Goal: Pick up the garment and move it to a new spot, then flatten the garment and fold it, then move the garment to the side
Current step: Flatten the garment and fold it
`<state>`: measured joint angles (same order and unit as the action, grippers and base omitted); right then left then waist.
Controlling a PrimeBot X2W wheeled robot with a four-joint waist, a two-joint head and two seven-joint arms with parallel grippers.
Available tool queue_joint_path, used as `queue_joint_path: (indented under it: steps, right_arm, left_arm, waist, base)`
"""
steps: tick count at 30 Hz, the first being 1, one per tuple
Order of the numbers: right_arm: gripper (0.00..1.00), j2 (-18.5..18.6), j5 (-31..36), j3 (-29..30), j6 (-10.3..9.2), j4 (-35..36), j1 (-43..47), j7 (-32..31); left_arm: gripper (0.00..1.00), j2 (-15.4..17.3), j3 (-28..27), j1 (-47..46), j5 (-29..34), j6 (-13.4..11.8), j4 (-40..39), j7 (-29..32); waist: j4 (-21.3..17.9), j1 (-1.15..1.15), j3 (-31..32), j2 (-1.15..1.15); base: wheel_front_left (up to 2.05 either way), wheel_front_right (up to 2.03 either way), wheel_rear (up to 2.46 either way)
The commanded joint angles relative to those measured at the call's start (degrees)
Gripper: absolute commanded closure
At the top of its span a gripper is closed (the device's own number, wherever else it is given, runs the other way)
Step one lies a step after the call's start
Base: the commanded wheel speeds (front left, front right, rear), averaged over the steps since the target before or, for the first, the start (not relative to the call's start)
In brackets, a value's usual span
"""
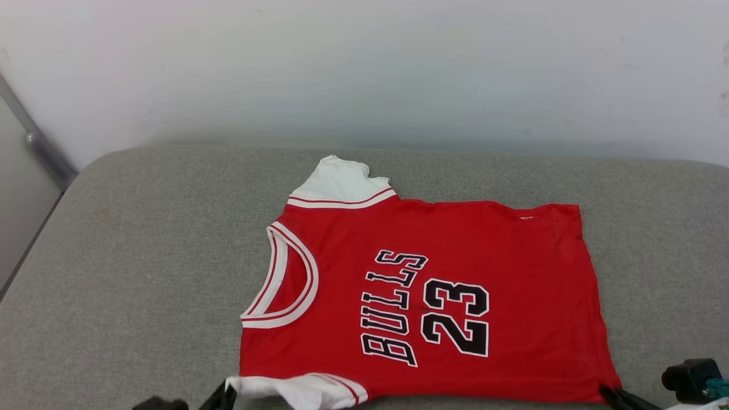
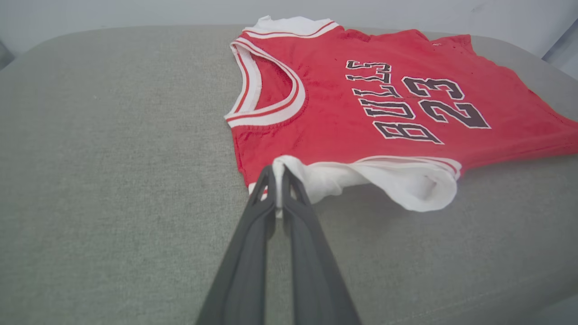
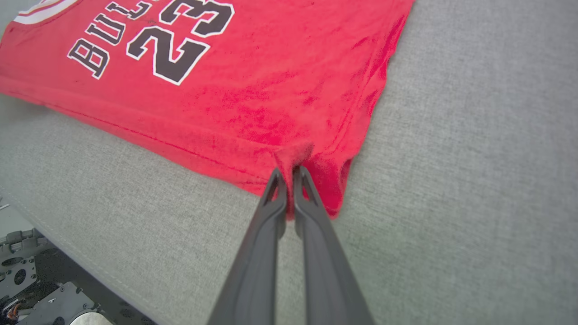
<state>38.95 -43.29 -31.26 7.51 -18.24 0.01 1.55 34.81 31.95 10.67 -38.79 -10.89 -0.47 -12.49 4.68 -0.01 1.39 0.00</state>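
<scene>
The garment (image 1: 501,273), a red jersey with white short sleeves, lies front-up and mostly flat on the grey cushion (image 1: 142,273), right of the cushion's middle and reaching almost to its front edge; its striped collar (image 1: 285,279) points toward the cushion's left end and its hem toward the right end, so the black "BULLS" (image 1: 393,307) and "23" (image 1: 455,316) read sideways; 1 white sleeve (image 1: 342,179) lies toward the cushion's back edge, near the pale wall (image 1: 364,68); the other sleeve (image 2: 406,185) lies at the front edge, rumpled and open at its cuff.

The left gripper (image 2: 278,174) reaches in over the cushion's front edge; its 2 dark fingers are pressed together on a fold of white cloth at that front sleeve's shoulder end, and the cloth stands up between the tips. The right gripper (image 3: 290,174) reaches over the same front edge, nearer the cushion's right end; its jaws are closed narrow on the red hem corner, which bunches into a small ridge between them; faint wrinkles run from that pinch across the red panel.
</scene>
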Motion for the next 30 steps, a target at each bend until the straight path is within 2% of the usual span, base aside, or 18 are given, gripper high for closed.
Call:
queue_joint_path:
  steps: [1,6,13,20,30]
  right_arm:
    - [1.00,-0.68,1.05,1.36,-0.04,1.09,0.02,-1.02]
    - [1.00,-1.58,3.59,5.22,-0.04,4.97,-2.41,-5.57]
    - [1.00,-1.99,5.58,7.82,-0.04,7.98,-8.38,-10.83]
    - [1.00,-3.53,6.73,5.20,-0.03,4.65,-15.84,-13.87]
    - [1.00,-5.71,5.43,-0.61,-0.03,-4.98,-22.53,-11.79]
  left_arm:
    - [1.00,-0.04,-0.18,-3.06,0.66,0.70,0.27,0.51]
    - [1.00,-1.00,0.42,-13.11,2.86,3.05,2.70,2.40]
    - [1.00,-2.82,0.60,-25.53,4.48,6.51,10.61,3.36]
    - [1.00,-5.63,1.83,-34.05,5.11,10.30,21.73,2.76]
    - [1.00,-10.74,3.92,-39.28,5.19,14.21,38.04,0.22]
  waist:
    - [-0.11,0.01,-0.18,0.00]
    - [-0.74,0.01,-1.64,0.00]
    - [-2.55,0.01,-6.41,0.00]
    - [-3.27,0.01,-11.89,0.00]
    - [-3.44,0.01,-15.31,0.00]
  base:
    - [0.00,0.00,0.00]
    - [0.00,0.00,0.00]
    - [0.00,0.00,0.00]
    - [0.00,0.00,0.00]
    - [0.00,0.00,0.00]
